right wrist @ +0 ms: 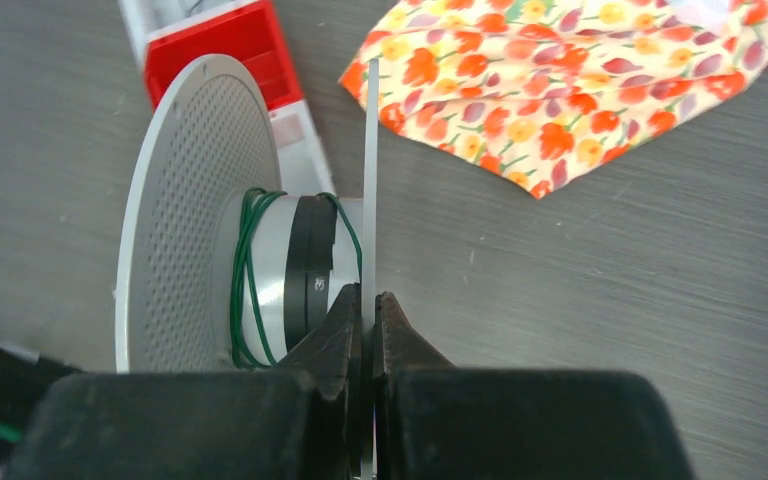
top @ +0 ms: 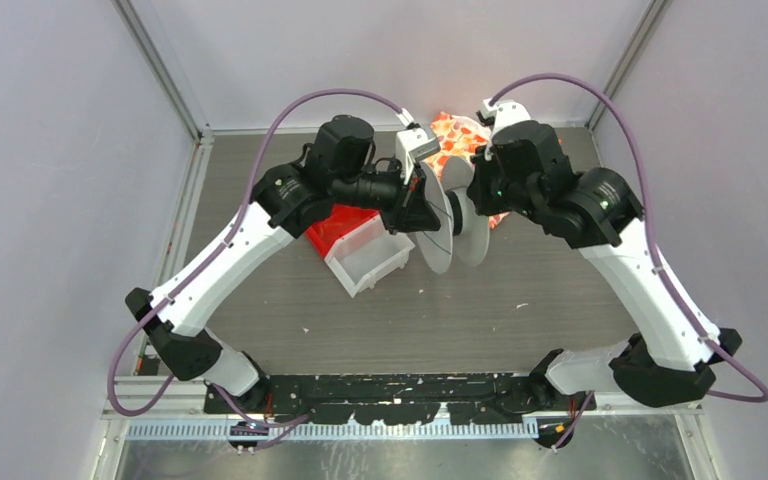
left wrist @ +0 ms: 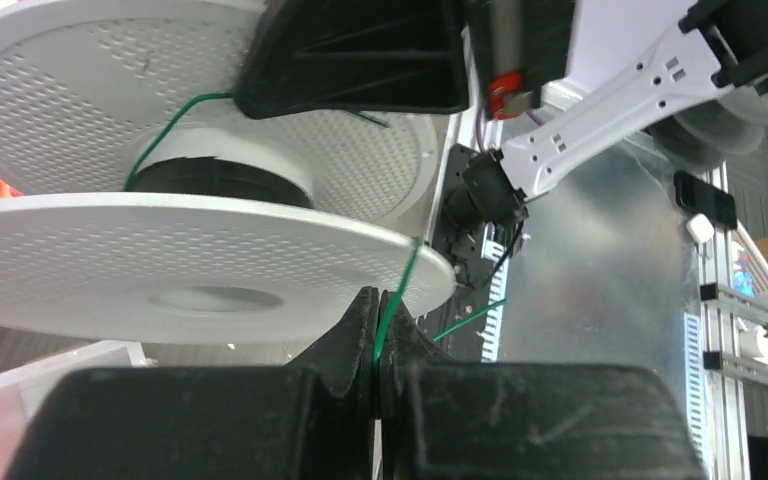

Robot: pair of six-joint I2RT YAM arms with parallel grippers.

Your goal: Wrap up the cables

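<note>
1. Left gripper (left wrist: 378, 300): jaws pressed together and pinching the green cable (left wrist: 398, 290). The strand rises out of the pinch to the rim of the near flange. A short length also shows to the right of the fingertips.
2. Right gripper (right wrist: 368, 300): jaws closed on the thin edge of one flange of the white spool (right wrist: 200, 200), and the flange runs straight up from between the fingertips.
3. Cable on the spool, right wrist view: several green turns lie around the white hub, on the side of the perforated flange. A black band (right wrist: 315, 270) sits on the hub just beside them. One strand crosses over the band toward the gripped flange.
4. Left wrist view: another stretch of cable leaves the hub and runs up across the far flange.
5. Top view: the spool (top: 455, 225) sits between the two grippers, flanges upright and axis roughly level, over the grey table (top: 460, 310).
6. A red-and-white bin (top: 365, 255) stands on the table just left of the spool, under the left arm.
7. A floral cloth (top: 455, 135) lies on the table at its far edge, partly hidden by the right arm.
</note>
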